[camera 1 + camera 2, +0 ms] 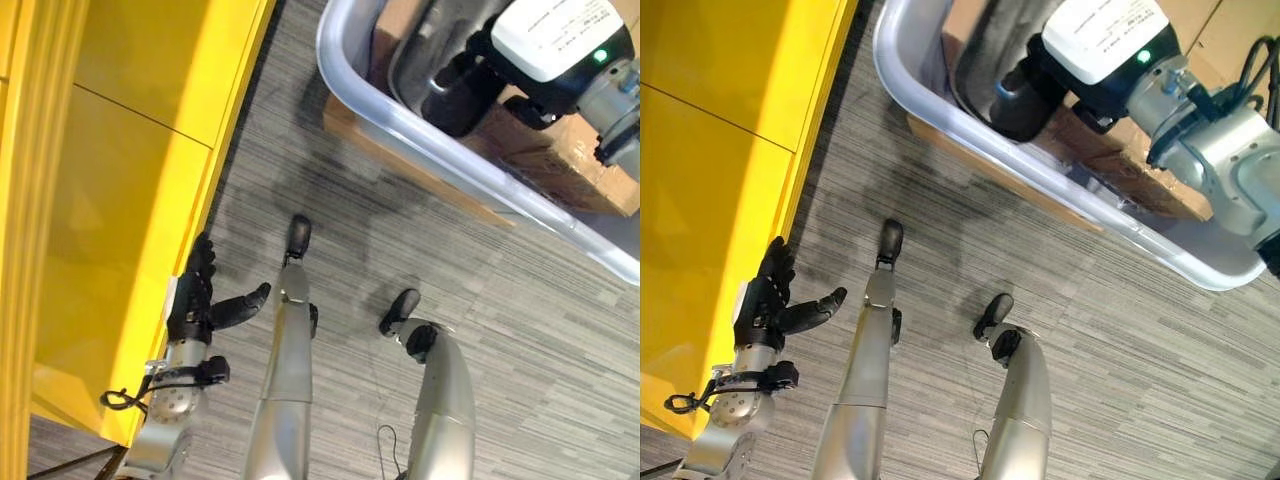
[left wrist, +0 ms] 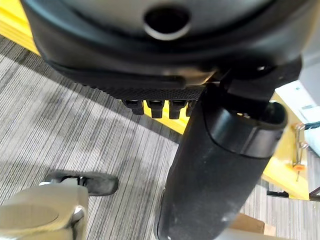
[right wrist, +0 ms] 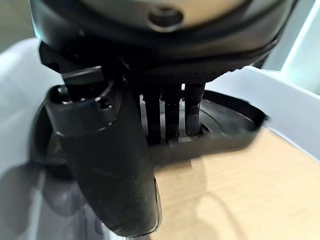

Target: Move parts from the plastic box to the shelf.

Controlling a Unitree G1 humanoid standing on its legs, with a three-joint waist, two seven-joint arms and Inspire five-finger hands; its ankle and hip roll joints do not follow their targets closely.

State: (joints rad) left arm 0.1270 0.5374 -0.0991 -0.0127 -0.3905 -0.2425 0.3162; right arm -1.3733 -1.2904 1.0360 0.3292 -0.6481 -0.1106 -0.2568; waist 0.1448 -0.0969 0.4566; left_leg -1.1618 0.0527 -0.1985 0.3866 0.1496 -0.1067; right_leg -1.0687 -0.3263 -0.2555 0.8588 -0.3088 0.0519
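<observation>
The right hand (image 1: 1025, 95) reaches down into a pale plastic box (image 1: 1060, 195). Seen from its wrist, its fingers (image 3: 167, 117) run down onto the edge of a dark, shallow metal part (image 3: 225, 122) with the thumb in front. Whether they have closed on the part cannot be told. The part lies inside the box, on or beside a brown cardboard sheet (image 3: 240, 185), close to the box wall.

The left hand (image 1: 195, 295) hangs low beside the yellow shelf (image 1: 120, 200), fingers straight and relaxed, thumb out to the side, holding nothing. Grey striped carpet (image 1: 400, 240) lies between shelf and box.

No part can be seen on the visible stretch of shelf. The job looks to be at its picking-up stage: the part has not yet left the box, and lifting it, carrying it across and setting it on the shelf all remain.
</observation>
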